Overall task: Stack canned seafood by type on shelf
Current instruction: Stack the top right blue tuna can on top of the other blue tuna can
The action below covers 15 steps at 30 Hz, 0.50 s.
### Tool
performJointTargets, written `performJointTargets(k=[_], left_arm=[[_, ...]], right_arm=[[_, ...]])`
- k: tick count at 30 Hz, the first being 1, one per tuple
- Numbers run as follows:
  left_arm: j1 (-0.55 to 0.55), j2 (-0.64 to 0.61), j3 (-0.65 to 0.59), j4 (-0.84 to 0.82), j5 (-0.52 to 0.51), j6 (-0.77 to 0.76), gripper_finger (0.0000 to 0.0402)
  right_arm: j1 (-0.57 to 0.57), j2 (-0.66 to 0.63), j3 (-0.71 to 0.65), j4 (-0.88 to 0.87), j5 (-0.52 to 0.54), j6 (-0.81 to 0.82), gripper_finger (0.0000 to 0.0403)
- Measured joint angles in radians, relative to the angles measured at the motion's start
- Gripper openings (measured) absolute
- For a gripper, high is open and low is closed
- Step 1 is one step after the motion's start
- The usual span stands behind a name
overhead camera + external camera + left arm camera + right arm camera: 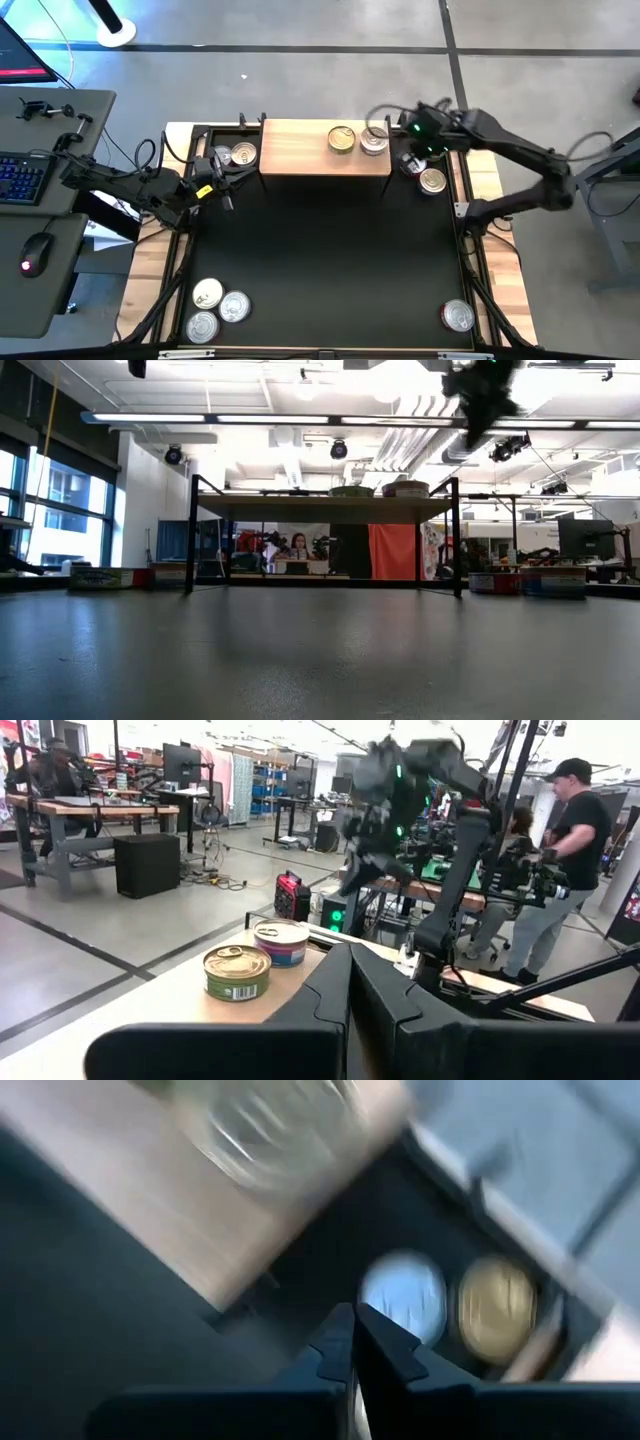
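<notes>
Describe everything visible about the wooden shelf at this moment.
The shelf is a light natural-wood rectangular board on thin black legs, standing level at the far edge of the black mat. Two tins rest on its right part, apart from each other: a gold-lidded tin with a green side label and a silver-lidded tin with a blue-purple label. The rest of the board is bare. Neither gripper touches it.
</notes>
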Motion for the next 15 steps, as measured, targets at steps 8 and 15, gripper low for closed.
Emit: performJointTargets(k=[8,15], left_arm=[[0.0,0.0,0.0,0.001,-0.001,-0.006,0.0],[0.001,0.0,0.0,0.001,-0.002,-0.007,0.0]], right_arm=[[-0.099,-0.164,-0.437,0.003,-0.102,0.28,0.0001],[-0.137,-0.168,-0.654,0.202,-0.098,0.307,0.0]])
